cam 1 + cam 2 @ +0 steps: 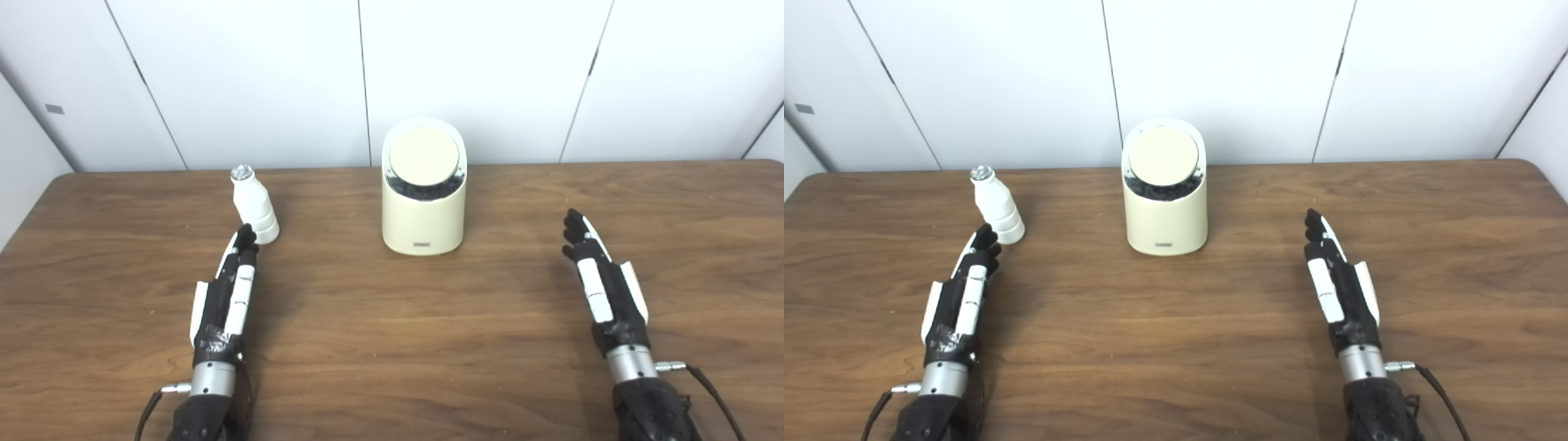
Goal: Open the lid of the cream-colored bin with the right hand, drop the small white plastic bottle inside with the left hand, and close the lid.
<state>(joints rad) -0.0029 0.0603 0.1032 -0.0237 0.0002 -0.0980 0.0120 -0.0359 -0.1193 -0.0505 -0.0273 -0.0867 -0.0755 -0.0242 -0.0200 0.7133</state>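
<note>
Hands [223, 300] [603, 288] hovering, fingers extended, holding nothing above the brown wooden table [392, 343].
We are judging the small white plastic bottle [254, 205], left of centre, light and slippery; we would grip its ribbed body.

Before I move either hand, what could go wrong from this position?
1. The left hand has its fingertips right by the small white plastic bottle; a forward nudge could tip it over.
2. The right hand sits far from the cream-colored bin, whose round lid slopes; pushing it might slide the bin.
</note>
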